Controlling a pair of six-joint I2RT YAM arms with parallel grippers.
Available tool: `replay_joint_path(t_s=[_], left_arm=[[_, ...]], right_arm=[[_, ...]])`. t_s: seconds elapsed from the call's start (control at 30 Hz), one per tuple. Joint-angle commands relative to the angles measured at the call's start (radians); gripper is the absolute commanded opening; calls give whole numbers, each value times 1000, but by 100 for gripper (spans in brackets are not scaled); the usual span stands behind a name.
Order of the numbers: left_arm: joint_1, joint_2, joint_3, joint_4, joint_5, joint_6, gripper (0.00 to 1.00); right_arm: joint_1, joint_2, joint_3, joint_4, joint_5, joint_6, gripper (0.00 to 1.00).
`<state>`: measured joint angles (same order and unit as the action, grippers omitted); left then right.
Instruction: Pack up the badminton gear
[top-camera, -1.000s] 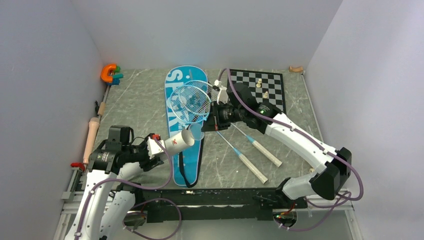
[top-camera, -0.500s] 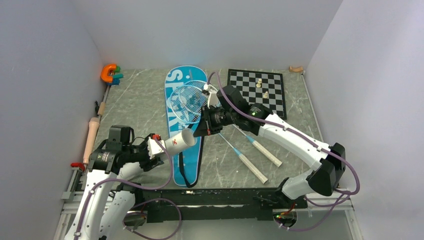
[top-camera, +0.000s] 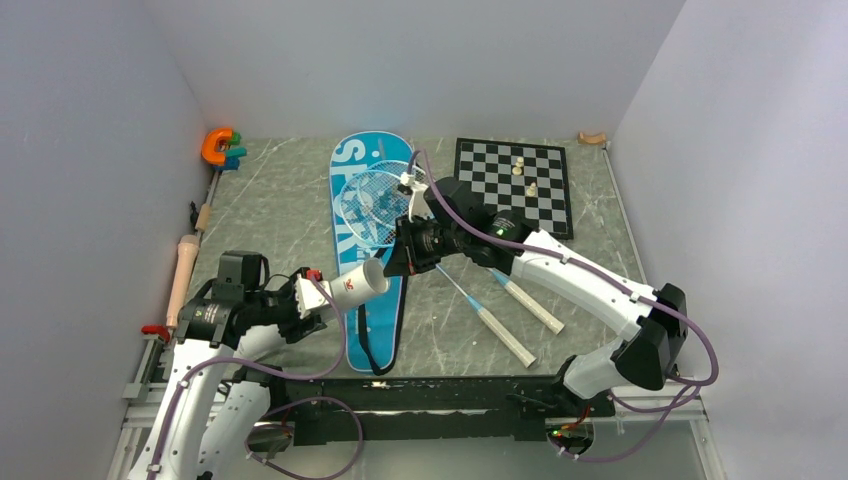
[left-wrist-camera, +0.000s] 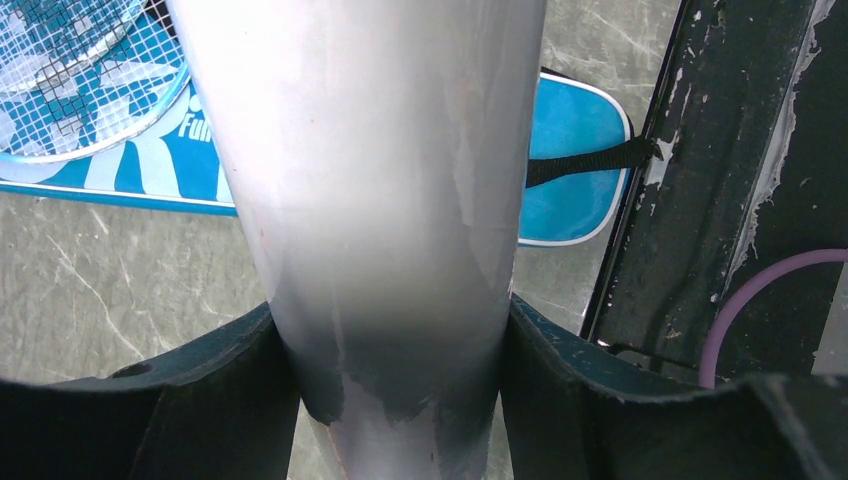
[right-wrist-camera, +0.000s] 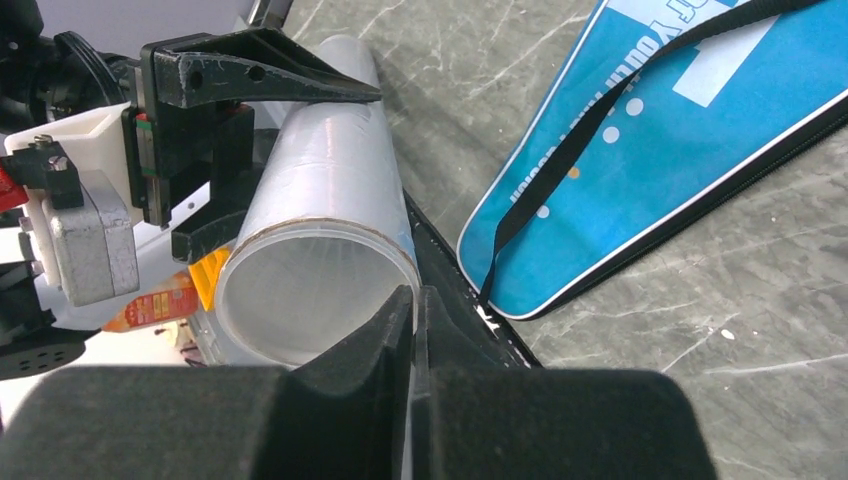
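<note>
Robot lab test cell. Plain white walls (top-camera: 90, 130) box in a marble-look table (top-camera: 270, 220). Left arm (top-camera: 190, 385) and right arm (top-camera: 585, 280) sit on a black rail (top-camera: 450, 395) at its near edge, purple cables (top-camera: 345, 340) trailing. Mixed staged props: chessboard (top-camera: 500, 175), blue bag (top-camera: 345, 170), orange clamp (top-camera: 215, 145) far left.

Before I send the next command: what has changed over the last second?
The right gripper, shut, swung left and toward the near edge, from beside the heads of the rackets to the mouth of the white tube, bringing its clear lid onto it. No grasp or release shows. The left gripper holds the tube as before; the rackets, blue bag and chessboard lie unchanged.
</note>
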<state>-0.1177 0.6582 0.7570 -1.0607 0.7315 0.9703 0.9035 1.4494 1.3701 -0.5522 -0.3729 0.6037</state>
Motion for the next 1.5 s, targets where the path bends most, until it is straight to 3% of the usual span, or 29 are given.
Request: replay_joint_path(t_s=[0.0, 0.17, 0.37, 0.73, 1.47], left_arm=[[-7, -1, 11, 41, 36, -14, 39], [-8, -5, 11, 39, 35, -13, 38], [-8, -4, 15, 40, 40, -19, 38], [-10, -2, 20, 36, 42, -21, 38], [-18, -1, 21, 41, 38, -29, 38]], right_arm=[[31, 7, 40, 15, 6, -5, 12], [31, -2, 44, -5, 42, -19, 38], [32, 6, 51, -19, 49, -31, 47], [22, 1, 106, -37, 99, -69, 47], [105, 53, 95, 21, 103, -22, 32]])
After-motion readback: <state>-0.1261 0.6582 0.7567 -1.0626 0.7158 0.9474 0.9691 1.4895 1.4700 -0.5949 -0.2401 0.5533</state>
